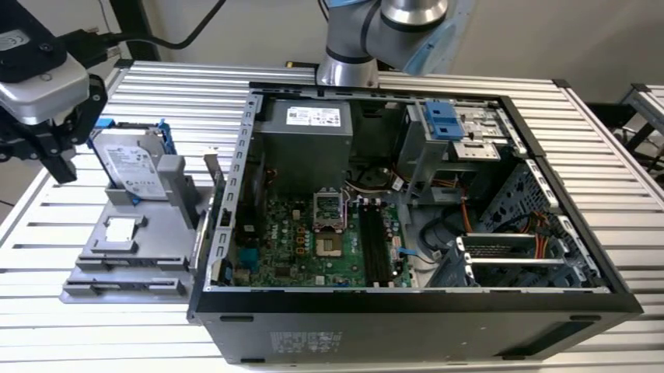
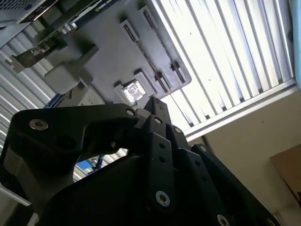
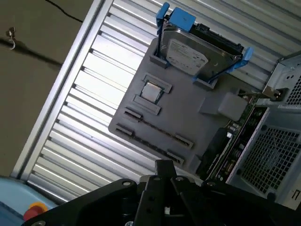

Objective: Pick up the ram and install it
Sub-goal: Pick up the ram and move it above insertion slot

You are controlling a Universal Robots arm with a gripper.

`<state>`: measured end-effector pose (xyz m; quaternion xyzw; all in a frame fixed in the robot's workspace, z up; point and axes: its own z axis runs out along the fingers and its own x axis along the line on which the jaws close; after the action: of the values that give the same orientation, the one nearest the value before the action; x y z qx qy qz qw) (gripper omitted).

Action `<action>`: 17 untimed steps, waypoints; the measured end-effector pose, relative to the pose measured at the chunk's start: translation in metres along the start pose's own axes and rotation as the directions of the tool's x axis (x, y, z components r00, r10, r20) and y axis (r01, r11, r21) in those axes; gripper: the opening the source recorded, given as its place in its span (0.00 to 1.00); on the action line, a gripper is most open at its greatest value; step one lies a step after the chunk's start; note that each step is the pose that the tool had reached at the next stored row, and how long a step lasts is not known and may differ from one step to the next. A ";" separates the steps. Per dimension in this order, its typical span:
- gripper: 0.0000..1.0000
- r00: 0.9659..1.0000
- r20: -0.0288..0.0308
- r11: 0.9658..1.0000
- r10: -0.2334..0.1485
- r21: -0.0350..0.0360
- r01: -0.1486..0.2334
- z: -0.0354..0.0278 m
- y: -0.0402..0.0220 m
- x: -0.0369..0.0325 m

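- The ram (image 3: 155, 127) is showing in the first wrist view as a long, very thin dark strip. It is standing on its edge between two small end brackets of the grey parts tray (image 3: 188, 117).
- It is running about as long as the hard drive (image 3: 197, 52) and looking far slimmer, so little more than its narrow top edge is showing.
- In the exterior view the tray (image 1: 104, 276) is lying at 9 o'clock of the open computer case (image 1: 415, 303) on the slatted table (image 1: 612, 148). The ram's bracket row is sitting at 6 o'clock of the hard drive (image 1: 135, 167), past the processor chip (image 1: 120, 228).
- The gripper (image 1: 64, 175) is hanging at 9 o'clock of the hard drive, just beside its blue frame and well apart from the ram.
- In both wrist views the gripper's (image 2: 153, 101) black fingers are meeting at a single narrow tip (image 3: 164, 165). They are pressing together with nothing between them and touching no part.
- The black memory slots (image 1: 379, 241) with white end clips are sitting inside the case at 3 o'clock of the processor socket (image 1: 330, 247).
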<state>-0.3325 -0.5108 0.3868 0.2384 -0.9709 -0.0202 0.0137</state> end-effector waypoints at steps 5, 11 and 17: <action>0.00 0.996 -0.004 0.996 -0.090 0.001 0.090 0.0000 0.0000 0.0000; 0.00 0.980 -0.009 0.980 -0.199 0.002 0.199 0.0000 0.0000 0.0000; 0.00 0.953 -0.015 0.953 -0.303 0.003 0.303 0.0001 0.0000 0.0000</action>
<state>-0.3325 -0.5108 0.3867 0.3844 -0.9228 -0.0179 0.0167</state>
